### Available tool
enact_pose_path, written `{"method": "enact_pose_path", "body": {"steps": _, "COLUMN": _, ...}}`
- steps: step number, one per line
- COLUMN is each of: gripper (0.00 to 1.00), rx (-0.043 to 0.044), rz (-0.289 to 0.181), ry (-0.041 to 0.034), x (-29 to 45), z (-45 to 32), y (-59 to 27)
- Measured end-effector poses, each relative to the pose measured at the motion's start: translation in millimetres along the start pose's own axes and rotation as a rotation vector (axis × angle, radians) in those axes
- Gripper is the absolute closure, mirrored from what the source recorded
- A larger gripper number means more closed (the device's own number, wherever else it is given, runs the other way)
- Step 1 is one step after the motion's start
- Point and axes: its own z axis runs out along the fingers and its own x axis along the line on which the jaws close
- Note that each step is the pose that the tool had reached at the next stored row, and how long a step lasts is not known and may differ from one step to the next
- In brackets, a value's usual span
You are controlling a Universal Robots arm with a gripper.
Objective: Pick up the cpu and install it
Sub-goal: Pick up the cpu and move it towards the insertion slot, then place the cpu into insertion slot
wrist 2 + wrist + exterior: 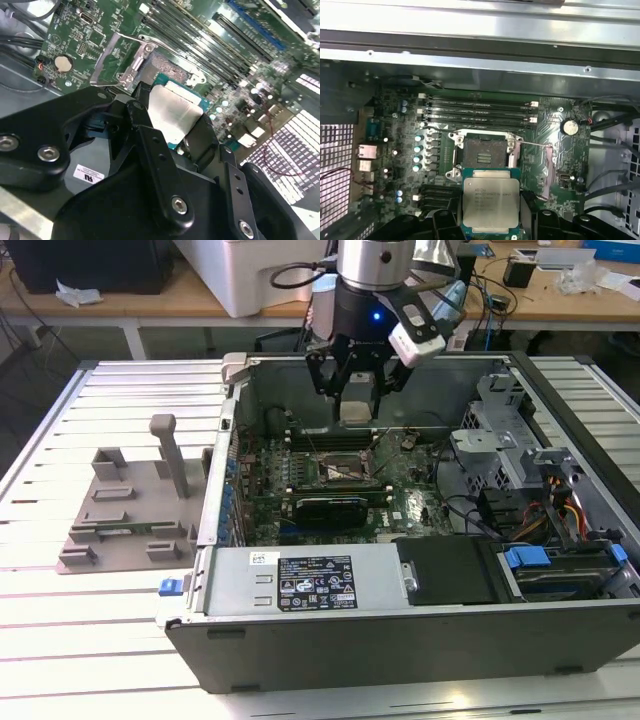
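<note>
cpu (491, 202) | qty 1, flat, level, pinched by 2 opposite edges in gripper (356, 405) | loc: held over mobo (555, 115), open empty socket (482, 152) below, just beside chip's edge in first wrist view | unseated

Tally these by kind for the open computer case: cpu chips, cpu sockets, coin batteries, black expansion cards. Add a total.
Cpu chips: 1, the silvery-grey square cpu, held in the black gripper
Cpu sockets: 1, the empty square metal-framed socket
Coin batteries: 1, the round silver coin battery
Expansion cards: 1, the long black rectangular expansion card
Total: 4
</note>
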Motion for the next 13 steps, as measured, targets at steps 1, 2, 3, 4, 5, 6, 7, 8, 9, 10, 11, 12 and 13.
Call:
{"method": "enact_pose_path", "body": {"steps": 1, "gripper": 0.45, "rx": 0.0, "rz": 0.0, "ry": 0.0, "x": -0.9, "z": 2.2, "y": 0.7}}
{"method": "enact_pose_path", "body": {"steps": 2, "gripper": 0.45, "rx": 0.0002, "rz": 0.0, "ry": 0.0001, "x": -1.5, "z": 3.8, "y": 1.3}}
{"method": "enact_pose_path", "body": {"steps": 3, "gripper": 0.45, "rx": 0.0001, "rz": 0.0, "ry": 0.0001, "x": -2.7, "z": 6.6, "y": 2.2}}
{"method": "enact_pose_path", "body": {"steps": 4, "gripper": 0.45, "rx": 0.0, "rz": 0.0, "ry": 0.0, "x": -3.2, "z": 9.4, "y": 2.6}}
{"method": "enact_pose_path", "body": {"steps": 5, "gripper": 0.45, "rx": 0.0, "rz": 0.0, "ry": 0.0, "x": -3.2, "z": 10.6, "y": 2.6}}
{"method": "enact_pose_path", "body": {"steps": 6, "gripper": 0.45, "rx": 0.0001, "rz": 0.0, "ry": 0.0, "x": -3.4, "z": 11.4, "y": 2.6}}
{"method": "enact_pose_path", "body": {"steps": 7, "gripper": 0.45, "rx": 0.0002, "rz": 0.0, "ry": 0.0002, "x": -3.5, "z": 11.5, "y": 2.6}}
{"method": "enact_pose_path", "body": {"steps": 8, "gripper": 0.45, "rx": 0.0003, "rz": 0.0, "ry": 0.0001, "x": -3.5, "z": 11.6, "y": 2.6}}
{"method": "enact_pose_path", "body": {"steps": 9, "gripper": 0.45, "rx": 0.0002, "rz": 0.0, "ry": 0.0001, "x": -3.5, "z": 11.6, "y": 2.6}}
{"method": "enact_pose_path", "body": {"steps": 10, "gripper": 0.45, "rx": 0.0001, "rz": 0.0, "ry": 0.0, "x": -3.5, "z": 11.7, "y": 2.6}}
{"method": "enact_pose_path", "body": {"steps": 11, "gripper": 0.45, "rx": 0.0001, "rz": 0.0, "ry": 0.0, "x": -3.6, "z": 11.7, "y": 2.6}}
{"method": "enact_pose_path", "body": {"steps": 12, "gripper": 0.45, "rx": 0.0001, "rz": 0.0, "ry": 0.0, "x": -3.6, "z": 11.7, "y": 2.6}}
{"method": "enact_pose_path", "body": {"steps": 13, "gripper": 0.45, "rx": 0.0001, "rz": 0.0, "ry": 0.0, "x": -3.6, "z": 11.7, "y": 2.6}}
